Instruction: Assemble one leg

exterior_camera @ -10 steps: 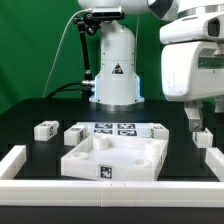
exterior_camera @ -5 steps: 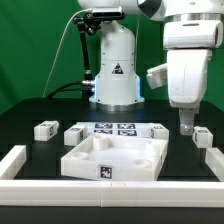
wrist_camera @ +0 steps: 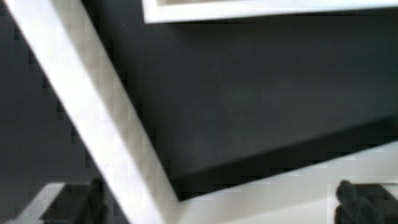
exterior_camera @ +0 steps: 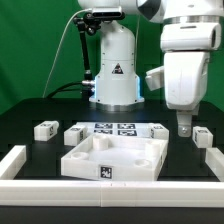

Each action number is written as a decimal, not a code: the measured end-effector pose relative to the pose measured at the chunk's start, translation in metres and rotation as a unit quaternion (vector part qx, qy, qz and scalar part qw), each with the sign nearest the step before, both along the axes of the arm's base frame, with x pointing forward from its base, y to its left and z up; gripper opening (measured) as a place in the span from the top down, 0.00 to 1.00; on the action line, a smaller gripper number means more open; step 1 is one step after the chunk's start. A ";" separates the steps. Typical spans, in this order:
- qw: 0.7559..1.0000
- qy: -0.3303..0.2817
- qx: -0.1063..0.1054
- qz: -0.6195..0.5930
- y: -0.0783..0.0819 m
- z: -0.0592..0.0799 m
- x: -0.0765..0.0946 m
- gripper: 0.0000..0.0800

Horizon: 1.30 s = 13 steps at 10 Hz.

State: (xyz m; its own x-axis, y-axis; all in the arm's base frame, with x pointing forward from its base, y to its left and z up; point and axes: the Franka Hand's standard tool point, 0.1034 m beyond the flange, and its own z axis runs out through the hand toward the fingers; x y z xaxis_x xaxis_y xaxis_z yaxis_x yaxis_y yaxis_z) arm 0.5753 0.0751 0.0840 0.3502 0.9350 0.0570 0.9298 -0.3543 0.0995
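Gripper (exterior_camera: 183, 128) has shifted toward the exterior view's left, jaws apart and empty, now well above the table, so the pick looks not yet started.

Over on the exterior view's right the gripper (exterior_camera: 183, 124) hangs from the bulky white arm (exterior_camera: 185, 65), jaws pointing down well above the black tabletop (exterior_camera: 30, 112). Farther back and lower, nearer the right edge, sits a stubby white leg (exterior_camera: 203, 136). Three other legs (exterior_camera: 45, 129) (exterior_camera: 77, 132) (exterior_camera: 157, 130) lie in a row near the marker board (exterior_camera: 115, 127). In front of the board rests the big square tray (exterior_camera: 110, 155), with a low white rail (exterior_camera: 12, 165) edging the tabletop.
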 end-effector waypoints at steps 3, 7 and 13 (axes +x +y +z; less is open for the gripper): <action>1.000 0.018 -0.007 0.010 -0.036 -0.014 -0.032 0.19; 1.000 0.021 -0.006 0.003 -0.046 -0.017 -0.035 0.19; 0.999 0.053 -0.007 0.007 -0.062 -0.039 -0.108 0.19</action>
